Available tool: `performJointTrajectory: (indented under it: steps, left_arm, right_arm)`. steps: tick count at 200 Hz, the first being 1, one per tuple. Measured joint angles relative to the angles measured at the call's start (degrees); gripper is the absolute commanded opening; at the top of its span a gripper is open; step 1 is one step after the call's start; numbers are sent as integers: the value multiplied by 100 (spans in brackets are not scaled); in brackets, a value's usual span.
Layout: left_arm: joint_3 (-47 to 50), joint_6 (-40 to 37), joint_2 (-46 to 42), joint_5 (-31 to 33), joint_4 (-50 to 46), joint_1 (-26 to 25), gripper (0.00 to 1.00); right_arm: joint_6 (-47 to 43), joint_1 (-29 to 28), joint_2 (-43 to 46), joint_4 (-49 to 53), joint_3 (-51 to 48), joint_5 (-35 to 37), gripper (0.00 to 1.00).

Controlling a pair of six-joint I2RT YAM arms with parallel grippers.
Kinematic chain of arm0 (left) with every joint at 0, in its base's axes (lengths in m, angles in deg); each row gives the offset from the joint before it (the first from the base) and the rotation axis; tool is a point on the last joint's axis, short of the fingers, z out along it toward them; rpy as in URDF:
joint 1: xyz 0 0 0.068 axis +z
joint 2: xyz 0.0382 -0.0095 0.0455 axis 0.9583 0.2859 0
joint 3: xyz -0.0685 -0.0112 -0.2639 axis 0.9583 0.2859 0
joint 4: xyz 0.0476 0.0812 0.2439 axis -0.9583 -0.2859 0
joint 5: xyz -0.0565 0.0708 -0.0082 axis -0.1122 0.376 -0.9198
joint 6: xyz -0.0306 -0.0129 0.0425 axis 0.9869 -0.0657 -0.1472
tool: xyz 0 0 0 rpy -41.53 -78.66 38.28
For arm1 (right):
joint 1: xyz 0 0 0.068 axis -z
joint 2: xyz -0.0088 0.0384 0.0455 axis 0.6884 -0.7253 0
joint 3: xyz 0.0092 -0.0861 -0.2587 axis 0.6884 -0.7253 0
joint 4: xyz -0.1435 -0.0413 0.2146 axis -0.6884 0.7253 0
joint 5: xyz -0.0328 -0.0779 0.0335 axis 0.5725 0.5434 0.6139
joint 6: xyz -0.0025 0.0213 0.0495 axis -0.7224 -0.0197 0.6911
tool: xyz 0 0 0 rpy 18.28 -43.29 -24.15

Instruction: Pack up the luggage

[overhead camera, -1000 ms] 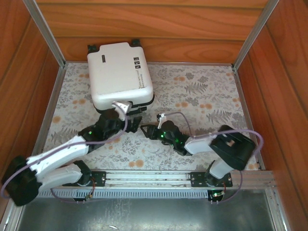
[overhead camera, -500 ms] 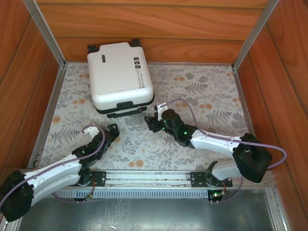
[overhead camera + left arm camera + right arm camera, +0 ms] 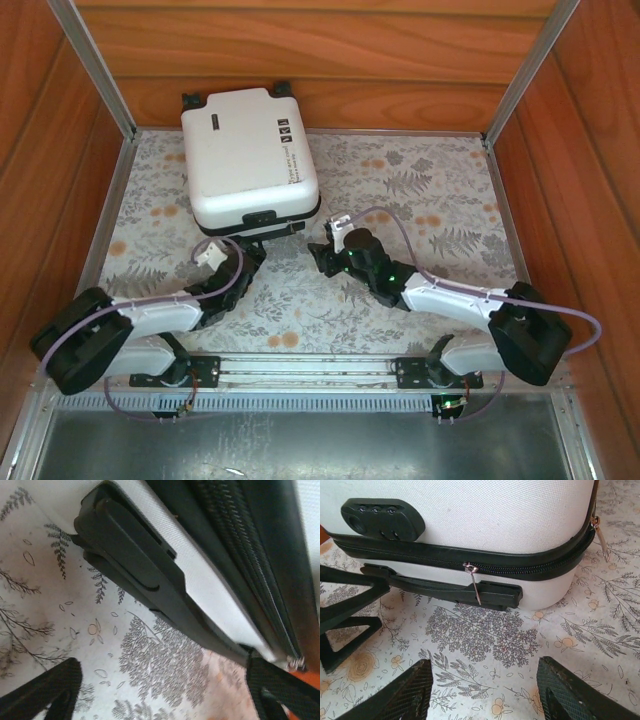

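Floral-patterned table cover point(image 3: 420, 190) carries the luggage point(image 3: 250, 150) at its far left, lying flat and closed, wheels toward the far wooden wall point(image 3: 330, 60). On its near edge a black carry handle point(image 3: 445, 591) runs below the zipper, a zipper pull point(image 3: 474, 585) hangs across it, and a combination lock point(image 3: 382, 517) sits to the left. The left gripper point(image 3: 256, 250) hovers just near of that edge with fingers spread and nothing between them. The right gripper point(image 3: 316, 254), a little to the right, is partly open and empty, facing the handle.
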Motion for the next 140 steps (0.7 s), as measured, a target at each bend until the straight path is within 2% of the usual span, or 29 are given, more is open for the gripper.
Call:
performJointTrajectory:
  steps: [25, 52, 76, 117, 140]
  left_arm:
    - [-157, 525, 605, 332, 343, -83, 77]
    - [-501, 1003, 1250, 649, 634, -234, 75]
    - [-876, 1436, 1884, 835, 988, -326, 69]
    - [-1246, 1886, 3119, 1316, 2470, -396, 42]
    - [-1541, 1888, 3773, 1475, 3458, -396, 29]
  right_arm:
    - [-20, 26, 140, -70, -192, -22, 55]
    - [-66, 33, 179, -85, -284, -31, 52]
    - [-87, 35, 179, -87, -289, -35, 51]
    - [-131, 63, 205, -109, -326, -116, 42]
    - [-157, 63, 267, -127, -385, -118, 41]
